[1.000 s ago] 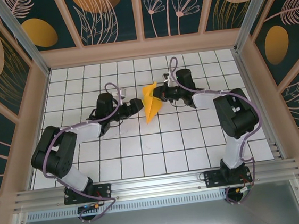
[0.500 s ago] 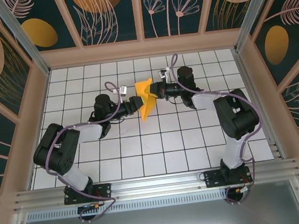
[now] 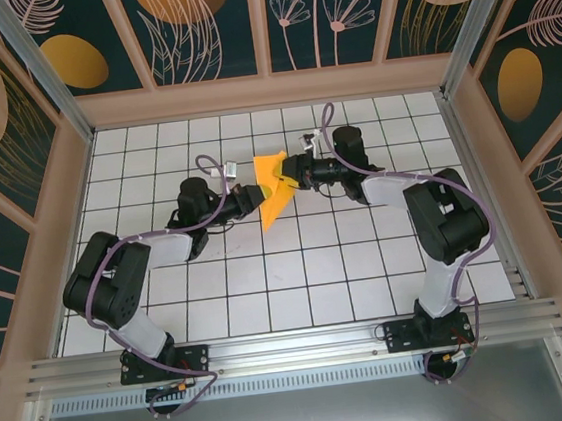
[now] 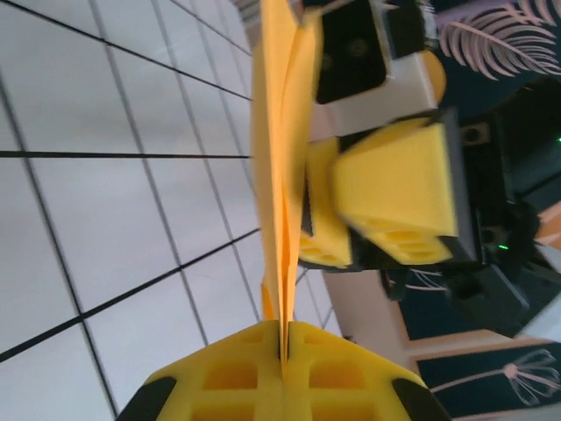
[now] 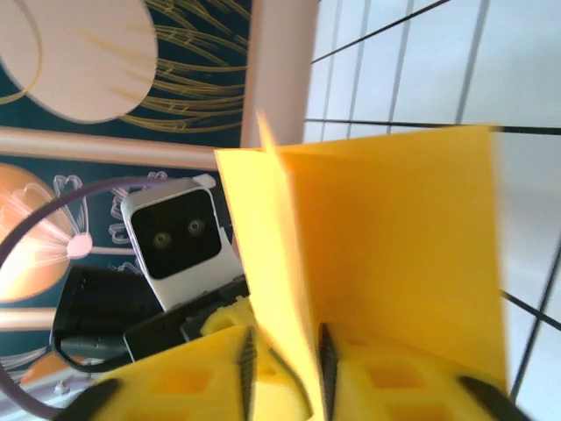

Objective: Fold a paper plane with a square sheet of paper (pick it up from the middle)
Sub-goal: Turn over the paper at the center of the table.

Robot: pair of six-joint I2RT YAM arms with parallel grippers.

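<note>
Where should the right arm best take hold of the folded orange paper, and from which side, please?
The folded paper stands on edge, layers together, its left edge pinched by the left gripper. So likely grip the flat panel's right side, coming from the right, the right fingers closing across both faces.

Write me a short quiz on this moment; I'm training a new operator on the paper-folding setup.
1. True or false: the paper lies flat on the table.
2. How does the left hand hold the paper? A) pinched between shut fingers B) scooped from underneath C) pressed against the table
3. What colour is the paper?

Key: 1 false, it is held up off the table; 2 A; 3 orange-yellow.
</note>
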